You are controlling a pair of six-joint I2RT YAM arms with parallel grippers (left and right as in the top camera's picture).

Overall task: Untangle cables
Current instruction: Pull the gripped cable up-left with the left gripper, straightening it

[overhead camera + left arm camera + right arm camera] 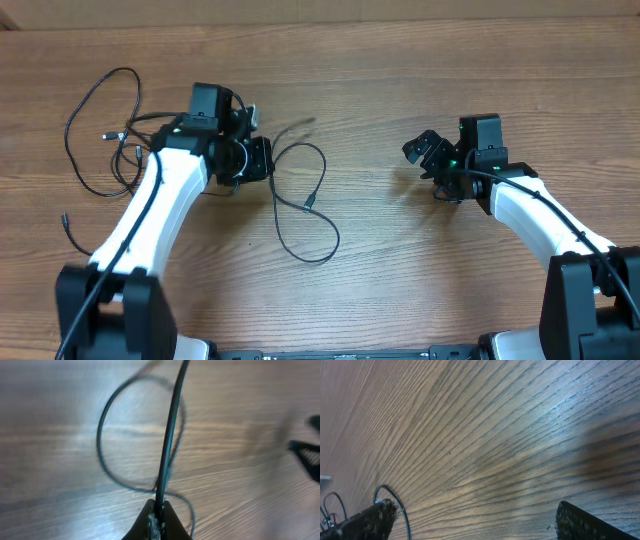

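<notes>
Thin black cables lie on the wooden table. One tangle [100, 135] with small plugs sits at the far left. A looping cable [305, 200] lies in the middle. My left gripper [262, 160] is at the left end of that loop. In the left wrist view my left gripper [161, 512] is shut on a black cable [170, 435] that runs taut up and away from the jaws, with a loop of cable [102, 435] lying on the wood below. My right gripper [425, 165] stands open at the right, apart from the cables. Its fingers [370, 520] have only bare wood between them.
The wooden table [400, 260] fills every view. The left arm's white link [150, 215] reaches in from the front left and the right arm's link [540, 215] from the front right. A bit of cable [402, 510] shows beside my right gripper's left finger.
</notes>
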